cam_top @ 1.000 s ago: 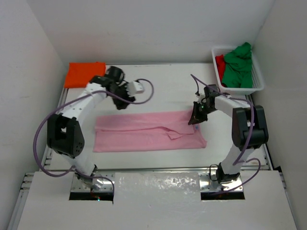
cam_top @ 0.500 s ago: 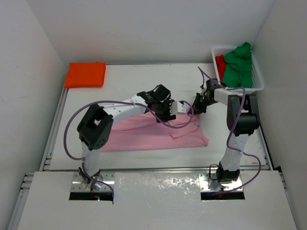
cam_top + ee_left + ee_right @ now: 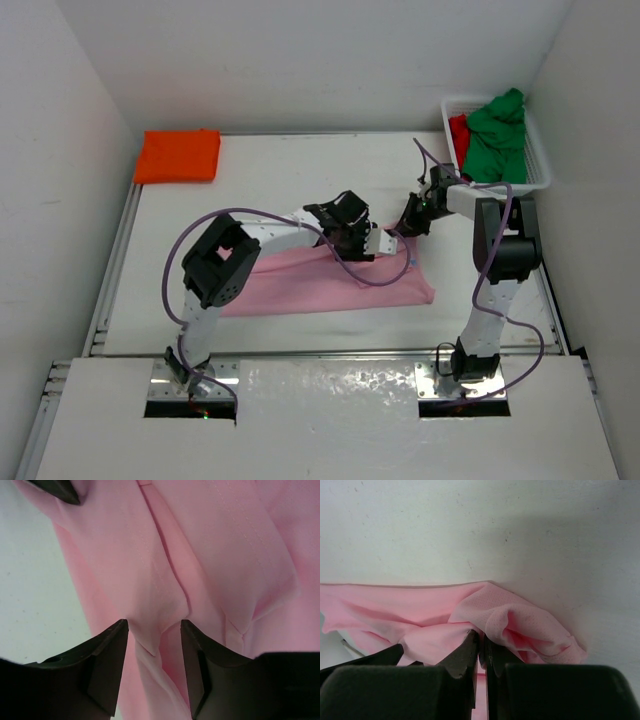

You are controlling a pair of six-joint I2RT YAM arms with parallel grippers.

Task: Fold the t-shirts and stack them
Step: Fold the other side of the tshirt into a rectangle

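A light pink t-shirt point(image 3: 320, 285) lies spread across the middle of the table. My right gripper point(image 3: 410, 222) is shut on its far right corner, and the pinched cloth bunches at the gripper's tips point(image 3: 481, 640). My left gripper point(image 3: 378, 243) reaches across to the same end, just left of the right one. It stands open point(image 3: 154, 630), low over the pink t-shirt point(image 3: 225, 555), with a raised ridge of fabric between its fingers point(image 3: 107, 665). A folded orange t-shirt point(image 3: 178, 155) rests at the far left corner. A green t-shirt point(image 3: 497, 135) and a red t-shirt point(image 3: 458, 130) sit crumpled in the basket.
The white mesh basket point(image 3: 540, 165) stands at the far right corner against the wall. White walls close in the table on the left, back and right. The left arm's purple cable point(image 3: 200, 235) loops above the shirt's right half.
My left arm swung from the far left, near the orange shirt, across to the pink shirt's right end. The right gripper drew the shirt's corner a little farther back.
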